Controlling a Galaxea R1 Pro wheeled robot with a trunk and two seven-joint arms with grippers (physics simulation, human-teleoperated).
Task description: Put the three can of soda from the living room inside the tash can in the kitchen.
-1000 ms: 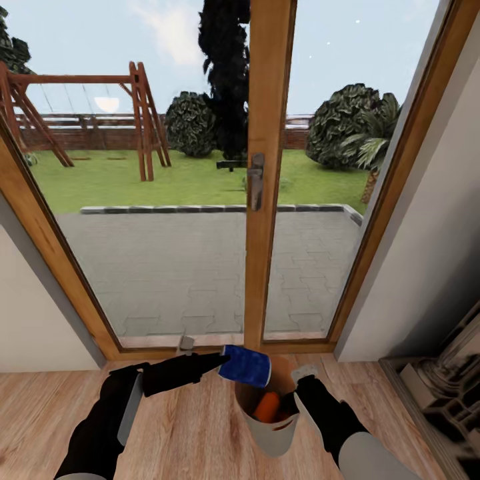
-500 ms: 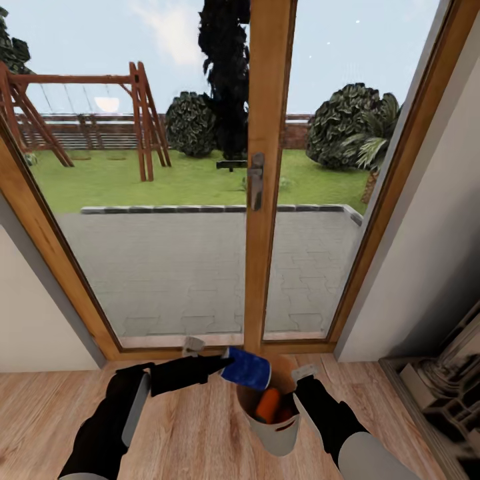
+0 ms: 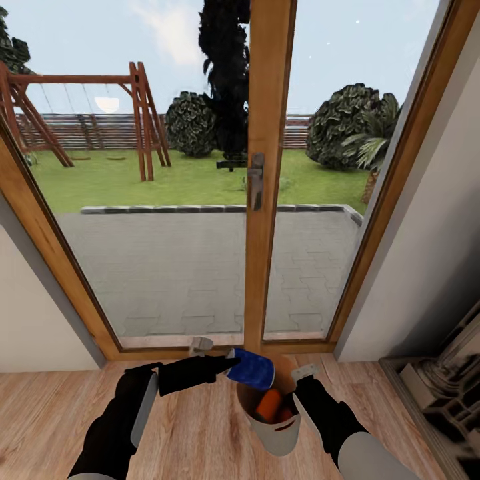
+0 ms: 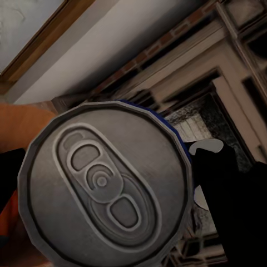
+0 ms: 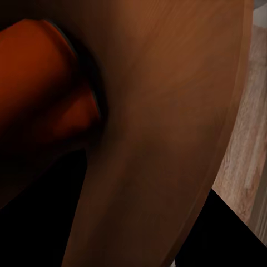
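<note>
Wood-framed glass doors point(image 3: 269, 200), grey metal handle point(image 3: 256, 180) at centre. Outside: grey paved patio point(image 3: 180, 267), green lawn point(image 3: 133, 183), wooden swing frame point(image 3: 143, 120) at 10 o'clock. Light wood plank floor point(image 3: 200, 433) at 6 o'clock.

Floor point(image 3: 200, 427): light wood planks, reaching to the glass doors.
On it: tash can point(image 3: 277, 433), near right.

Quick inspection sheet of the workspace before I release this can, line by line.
Surface: light wood plank floor.
Job's things: blue can held sideways over the bin; orange can inside, a second orange shape beside it.
Clutter: nothing seen.
Grippers: left gripper shut on the blue can; right gripper at the bin's rim, jaws hidden.
Cables: nothing seen.
Surroundings: wood-framed glass doors, patio and garden beyond; shelving at right.
</note>
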